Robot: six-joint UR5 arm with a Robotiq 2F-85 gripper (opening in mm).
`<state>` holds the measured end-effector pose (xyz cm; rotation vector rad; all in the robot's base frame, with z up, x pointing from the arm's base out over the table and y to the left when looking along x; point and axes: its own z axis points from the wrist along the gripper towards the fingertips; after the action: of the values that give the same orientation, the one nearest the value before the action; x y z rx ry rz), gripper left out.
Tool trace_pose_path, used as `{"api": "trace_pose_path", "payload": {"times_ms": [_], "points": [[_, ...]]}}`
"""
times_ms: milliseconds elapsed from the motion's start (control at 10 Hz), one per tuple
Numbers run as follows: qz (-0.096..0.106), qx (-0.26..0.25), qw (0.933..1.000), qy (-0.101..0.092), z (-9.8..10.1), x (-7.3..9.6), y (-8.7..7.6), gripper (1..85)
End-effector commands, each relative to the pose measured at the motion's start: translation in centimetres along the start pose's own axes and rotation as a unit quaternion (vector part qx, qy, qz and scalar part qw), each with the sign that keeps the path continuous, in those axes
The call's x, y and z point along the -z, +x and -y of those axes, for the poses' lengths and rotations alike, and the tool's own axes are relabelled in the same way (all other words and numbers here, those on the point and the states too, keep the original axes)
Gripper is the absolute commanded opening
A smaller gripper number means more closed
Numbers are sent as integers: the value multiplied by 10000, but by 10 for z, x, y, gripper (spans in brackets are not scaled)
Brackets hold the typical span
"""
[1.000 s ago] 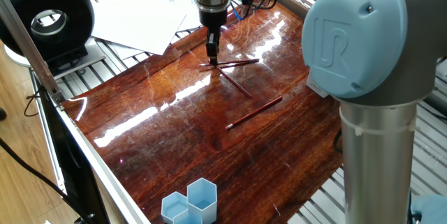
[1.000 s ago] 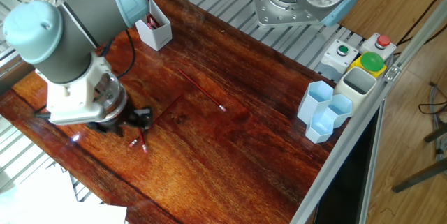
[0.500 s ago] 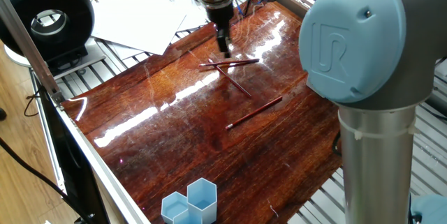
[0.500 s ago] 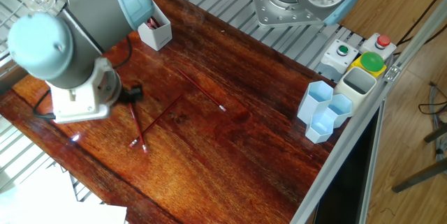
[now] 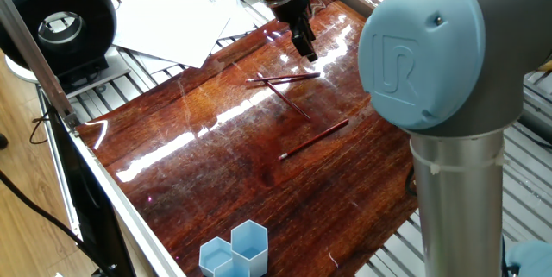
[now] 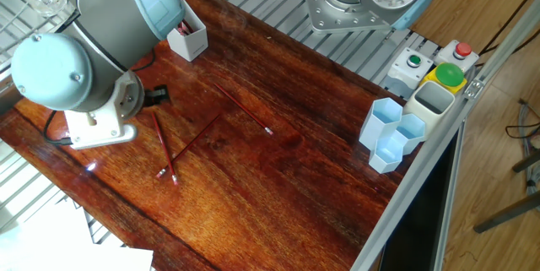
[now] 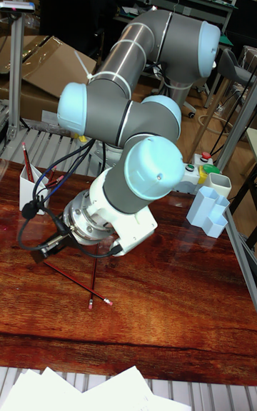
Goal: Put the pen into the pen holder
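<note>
My claw (image 5: 306, 50) hangs tilted above the tabletop (image 5: 224, 165), carrying nothing; jaw state unreadable. Pens (image 5: 285, 78) lie crossed just beside it. Holder (image 6: 186, 37) stands at the far corner.

Grey tube arm (image 7: 132, 40) with rounded light-blue joint caps (image 5: 427, 48), one embossed "UR". White wrist housing (image 7: 125, 222), black cables (image 7: 43, 175) behind dark fingers (image 5: 306, 48).
</note>
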<state>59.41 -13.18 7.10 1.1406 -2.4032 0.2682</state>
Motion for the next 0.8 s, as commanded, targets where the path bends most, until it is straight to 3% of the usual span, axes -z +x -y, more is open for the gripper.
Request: {"api": "trace_pose_path", "payload": {"times_ms": [0, 700], "points": [[-40, -32, 10000, 82, 5, 1, 3, 637], [-49, -158, 9997, 166, 9, 1, 4, 590]]}}
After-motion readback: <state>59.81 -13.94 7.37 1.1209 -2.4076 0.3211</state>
